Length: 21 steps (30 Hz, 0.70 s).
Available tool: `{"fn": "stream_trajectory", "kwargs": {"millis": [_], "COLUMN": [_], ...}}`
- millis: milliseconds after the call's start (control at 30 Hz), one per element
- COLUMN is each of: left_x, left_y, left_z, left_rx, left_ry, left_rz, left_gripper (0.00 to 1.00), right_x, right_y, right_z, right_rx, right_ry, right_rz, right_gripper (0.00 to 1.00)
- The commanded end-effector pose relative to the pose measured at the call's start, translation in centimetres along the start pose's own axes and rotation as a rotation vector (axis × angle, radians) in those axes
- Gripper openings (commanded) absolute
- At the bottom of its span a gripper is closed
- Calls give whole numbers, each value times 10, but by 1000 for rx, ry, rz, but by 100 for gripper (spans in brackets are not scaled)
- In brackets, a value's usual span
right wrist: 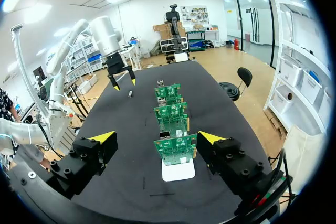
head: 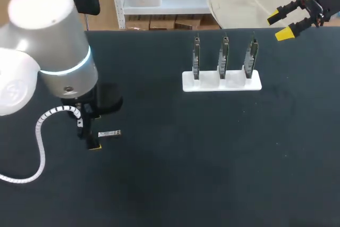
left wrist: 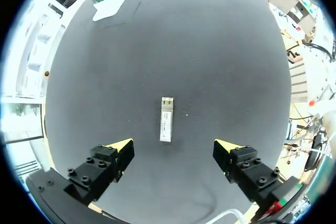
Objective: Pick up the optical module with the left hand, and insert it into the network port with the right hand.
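Left gripper (left wrist: 174, 147) hangs low over the black table (left wrist: 210, 51) with its fingers spread wide. The optical module (left wrist: 166, 119) lies flat just ahead of the gap, untouched. Well apart, three upright circuit boards (head: 223, 57) stand in a white holder (head: 222, 82). Right gripper (head: 280, 25) hovers beyond them, fingers apart, empty.

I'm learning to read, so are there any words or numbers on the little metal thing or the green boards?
optical module: any print on it is too small to read.
green boards: tiny markings, too blurred to read.
white stand: no text shows.
So there is nothing here you can read.
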<state>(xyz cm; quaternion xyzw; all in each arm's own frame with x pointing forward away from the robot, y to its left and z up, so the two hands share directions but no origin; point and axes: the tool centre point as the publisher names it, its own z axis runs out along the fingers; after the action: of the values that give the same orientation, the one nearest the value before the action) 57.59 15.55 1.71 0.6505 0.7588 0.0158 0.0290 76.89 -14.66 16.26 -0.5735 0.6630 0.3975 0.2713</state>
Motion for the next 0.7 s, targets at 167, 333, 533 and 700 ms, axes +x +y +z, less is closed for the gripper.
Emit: {"fn": "stream_trajectory", "kwargs": {"millis": [167,333,533,700], "left_x": [-2,-5,-10,-11], "left_y": [0,-1,0,-1], "left_z": [5,9,15,20], "left_rx": [12,21,39,47], "left_ry": [4,-4,-21,-14], "left_rz": [-8,-23,-43,-34], "left_gripper": [100,100,100,100], "right_x": [0,0,0,0], "right_y": [2,2,2,2], "right_z": [0,0,0,0], "right_rx": [5,5,5,5], "right_ry": [0,0,0,0], "right_rz": [-1,-1,-1,-1], "right_gripper": [100,100,100,100]}}
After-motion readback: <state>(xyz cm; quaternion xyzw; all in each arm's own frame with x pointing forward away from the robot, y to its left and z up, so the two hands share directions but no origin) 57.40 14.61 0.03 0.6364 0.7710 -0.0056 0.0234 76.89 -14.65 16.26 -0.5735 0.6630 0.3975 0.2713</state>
